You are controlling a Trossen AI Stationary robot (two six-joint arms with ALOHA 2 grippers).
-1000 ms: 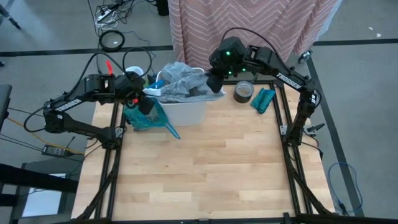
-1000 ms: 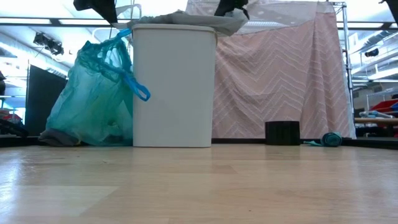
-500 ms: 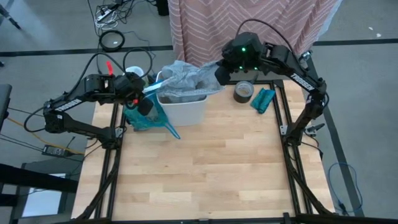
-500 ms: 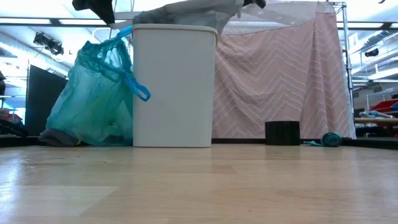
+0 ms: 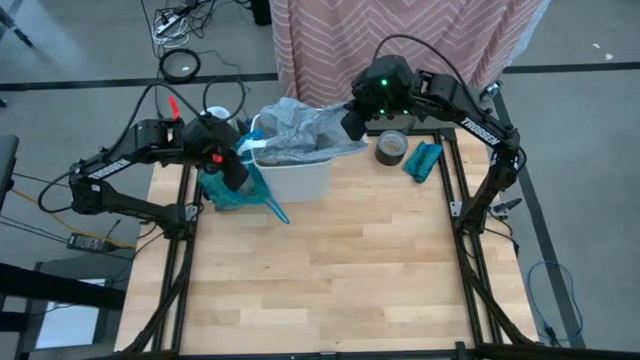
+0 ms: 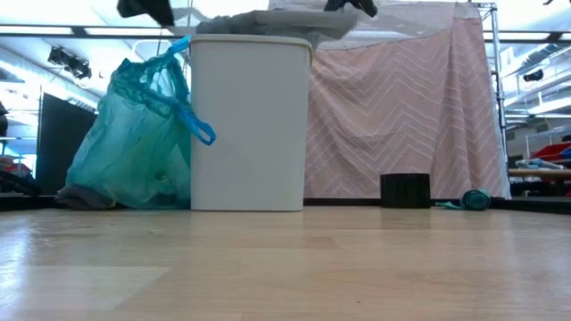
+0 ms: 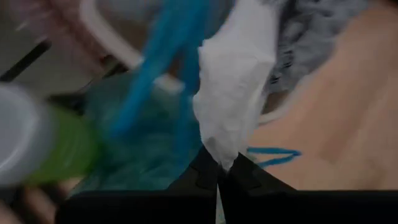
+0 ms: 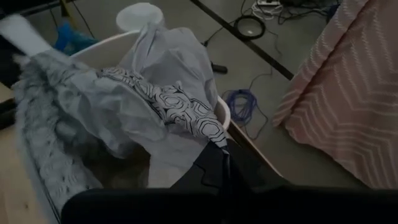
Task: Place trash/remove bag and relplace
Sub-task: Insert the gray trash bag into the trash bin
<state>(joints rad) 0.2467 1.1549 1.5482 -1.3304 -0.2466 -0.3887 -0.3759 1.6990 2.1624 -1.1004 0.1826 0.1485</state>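
While both arms reach in over the white bin (image 5: 296,178) at the table's (image 5: 330,280) far edge, each pincer is pinched on an edge of the grey bag (image 5: 295,128) that is draped over the bin's mouth; the left gripper (image 5: 240,152) sits at the bin's left rim, its fingers closed on a white fold of that bag (image 7: 236,93), which rises straight out from between its tips in the left wrist view; the right gripper (image 5: 351,125) hangs over the bin's far right corner, its fingers clamped on the bag's patterned edge (image 8: 186,115), the sheet spreading away from the tips across the bin's opening (image 8: 134,134); the teal bag (image 5: 235,188) stands on the table just left of the bin, touching its side, bulging and full, directly below the left gripper and well apart from the right one; in the low view it leans against the bin's wall (image 6: 134,143), its blue tie handles trailing toward the front; whether any loose trash lies inside it cannot be told; a dark roll of tape (image 5: 392,147) and a small teal bundle (image 5: 424,160) lie to the right of the bin, near the right arm; a pink chevron curtain (image 6: 401,116) hangs behind the table.
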